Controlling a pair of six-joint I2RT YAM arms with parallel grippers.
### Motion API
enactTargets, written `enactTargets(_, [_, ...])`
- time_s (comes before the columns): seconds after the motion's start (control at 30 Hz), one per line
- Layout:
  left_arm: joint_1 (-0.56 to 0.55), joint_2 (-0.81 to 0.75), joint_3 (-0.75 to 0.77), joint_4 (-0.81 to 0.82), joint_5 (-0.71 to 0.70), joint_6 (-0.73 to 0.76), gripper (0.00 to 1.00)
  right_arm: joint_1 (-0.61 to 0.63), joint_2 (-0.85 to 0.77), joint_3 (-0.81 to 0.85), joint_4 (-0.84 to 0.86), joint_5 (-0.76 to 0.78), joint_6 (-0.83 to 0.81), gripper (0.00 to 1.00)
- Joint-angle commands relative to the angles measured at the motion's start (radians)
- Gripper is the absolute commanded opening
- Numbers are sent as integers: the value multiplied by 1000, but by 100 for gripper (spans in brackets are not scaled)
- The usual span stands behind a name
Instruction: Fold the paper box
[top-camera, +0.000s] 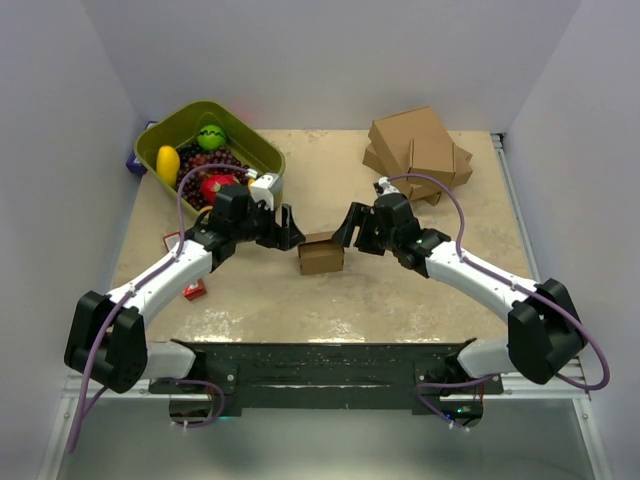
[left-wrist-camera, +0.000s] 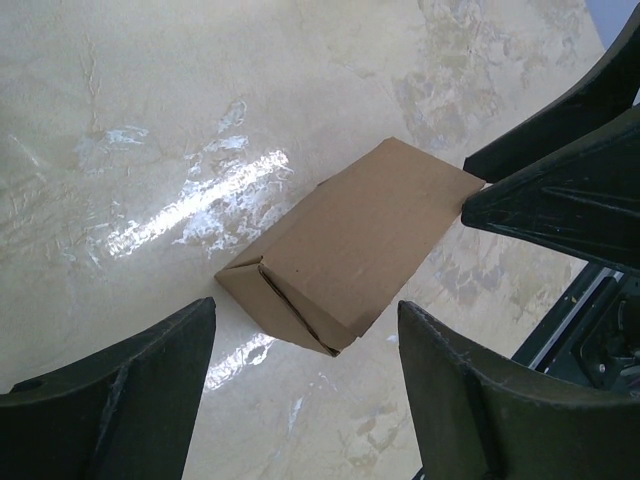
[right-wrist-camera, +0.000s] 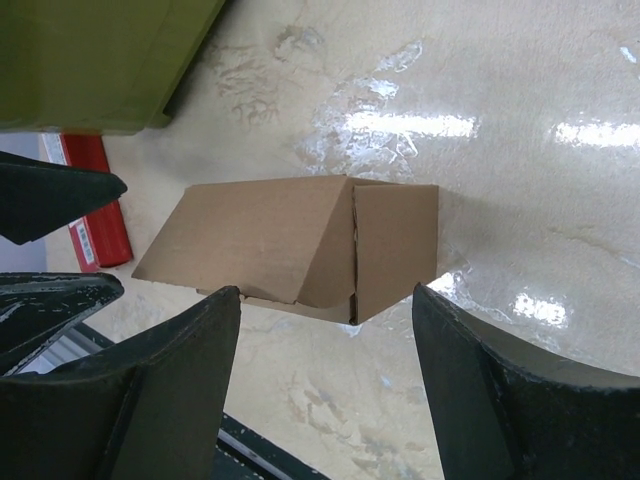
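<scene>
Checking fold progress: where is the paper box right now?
Top view: the paper box lies on the table near centre, flanked by the left gripper and the right gripper, both open.

Tabletop (top-camera: 250, 300): beige, marbled, glossy. Bright white glare patches on it in both wrist views (left-wrist-camera: 200, 205) (right-wrist-camera: 410, 125), lit from overhead. Plain pale walls close in on three sides: back wall (top-camera: 330, 60), left wall (top-camera: 50, 150), right wall (top-camera: 590, 150). No marks on them. Black mounting bar (top-camera: 320, 360) runs along the near table edge. Metal rail (top-camera: 510, 190) runs along the right edge. Far left corner: olive-green tub (top-camera: 262, 150). Far right: stack of brown cartons (top-camera: 415, 145).
</scene>
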Motion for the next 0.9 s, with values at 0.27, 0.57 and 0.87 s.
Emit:
enactTargets(0.27, [8, -13, -15, 55, 16, -17, 73, 3, -15, 33, 39, 0, 16, 72])
enactTargets(0.57, [8, -14, -37, 56, 19, -20, 71, 3, 9, 22, 67, -10, 30, 72])
enactTargets(0.87, [8, -7, -47, 62, 18, -22, 69, 3, 31, 5, 67, 13, 26, 72])
